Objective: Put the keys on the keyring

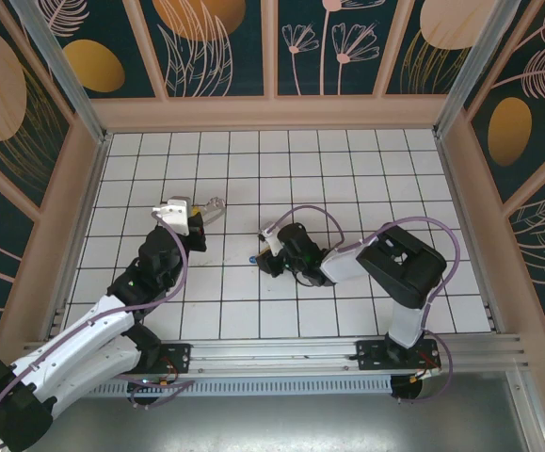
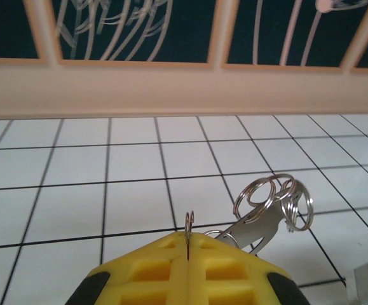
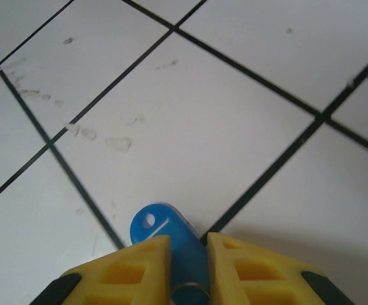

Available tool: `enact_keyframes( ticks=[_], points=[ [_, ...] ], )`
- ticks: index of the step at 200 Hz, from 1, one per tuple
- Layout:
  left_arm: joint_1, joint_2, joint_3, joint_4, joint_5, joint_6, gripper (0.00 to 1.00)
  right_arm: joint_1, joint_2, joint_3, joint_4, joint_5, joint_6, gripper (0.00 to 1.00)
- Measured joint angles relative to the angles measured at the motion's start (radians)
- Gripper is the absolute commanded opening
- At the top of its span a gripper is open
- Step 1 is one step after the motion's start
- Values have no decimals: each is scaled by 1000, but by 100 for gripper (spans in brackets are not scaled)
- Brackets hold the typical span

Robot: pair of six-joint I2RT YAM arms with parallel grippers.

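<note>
Table (image 1: 347, 311): white square tiles, thin black grid lines, flat and level.
Edging: pale peach rail (image 1: 272, 113) along far side and both flanks; metal rail (image 1: 281, 353) along near edge.
Tile marks (image 3: 117, 143): faint grey smudges and specks beside one grid line.
Key (image 3: 161, 225): blue plastic head down on a tile, just beside a grid-line crossing, between open jaws of right claw (image 3: 187, 244).
Keyring (image 2: 276, 203): cluster of silver rings over tiles left of centre; contact with table unclear.
</note>
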Motion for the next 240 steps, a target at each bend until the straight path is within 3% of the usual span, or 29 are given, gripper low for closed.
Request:
enact_keyframes(
  ticks=[56, 103, 153, 240],
  points=[
    [0, 16, 32, -39, 155, 21, 0, -8, -158, -61, -102, -68, 80, 34],
    [0, -18, 32, -78, 202, 18, 0, -21, -225, -19, -259, 2, -1, 35],
    [0, -40, 28, -126, 230, 11, 0, 36, -219, 39, -427, 80, -53, 35],
    [0, -90, 6, -158, 231, 10, 0, 76, -126, 124, -502, 130, -80, 33]
  ],
)
